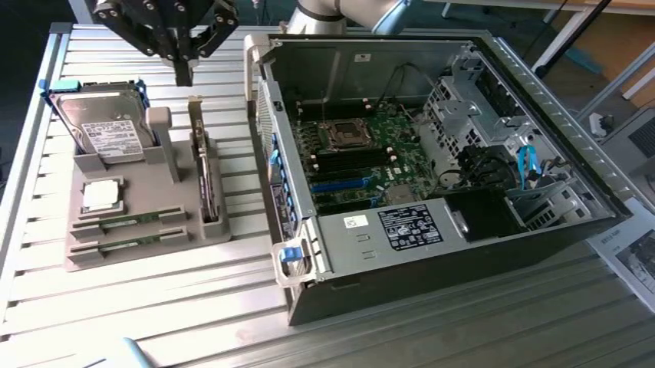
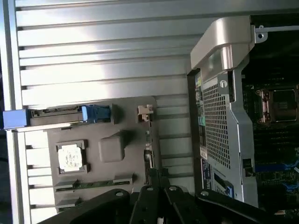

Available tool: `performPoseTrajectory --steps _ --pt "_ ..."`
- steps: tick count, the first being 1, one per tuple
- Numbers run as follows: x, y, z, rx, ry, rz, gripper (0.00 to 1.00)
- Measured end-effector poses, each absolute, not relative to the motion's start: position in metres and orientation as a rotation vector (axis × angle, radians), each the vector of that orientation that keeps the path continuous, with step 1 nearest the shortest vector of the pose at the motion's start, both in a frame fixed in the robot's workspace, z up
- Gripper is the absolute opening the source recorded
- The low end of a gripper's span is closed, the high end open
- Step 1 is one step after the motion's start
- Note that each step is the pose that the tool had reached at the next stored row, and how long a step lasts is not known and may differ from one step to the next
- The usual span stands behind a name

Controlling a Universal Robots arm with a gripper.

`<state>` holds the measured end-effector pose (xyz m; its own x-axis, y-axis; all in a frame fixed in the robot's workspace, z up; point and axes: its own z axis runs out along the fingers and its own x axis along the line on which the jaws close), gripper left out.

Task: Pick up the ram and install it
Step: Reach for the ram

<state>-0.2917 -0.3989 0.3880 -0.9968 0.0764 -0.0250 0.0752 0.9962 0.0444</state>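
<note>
Tool [image 1: 184,75] is being seen clenched above the grey holder [image 1: 149,195] on the worktop [image 1: 153,307]. The ram [image 1: 130,221] is being cradled in its slots.

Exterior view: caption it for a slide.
Shut tool above the parts tray holding the ram, open computer alongside.

We get clear air over the ram [image 1: 131,221]; farther back the hard drive [image 1: 103,130] and upright expansion card [image 1: 208,184] stand tall, and the case wall [image 1: 269,115] crowds the exterior view's right.
</note>
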Motion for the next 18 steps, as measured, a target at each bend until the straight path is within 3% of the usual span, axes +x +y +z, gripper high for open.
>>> performPoseTrajectory --steps 12,18 --pt "-0.344 -0.401 0.387 0.118 3.112 0.068 0.1" --pt "-0.344 -0.442 0.387 0.118 3.112 0.063 0.1"
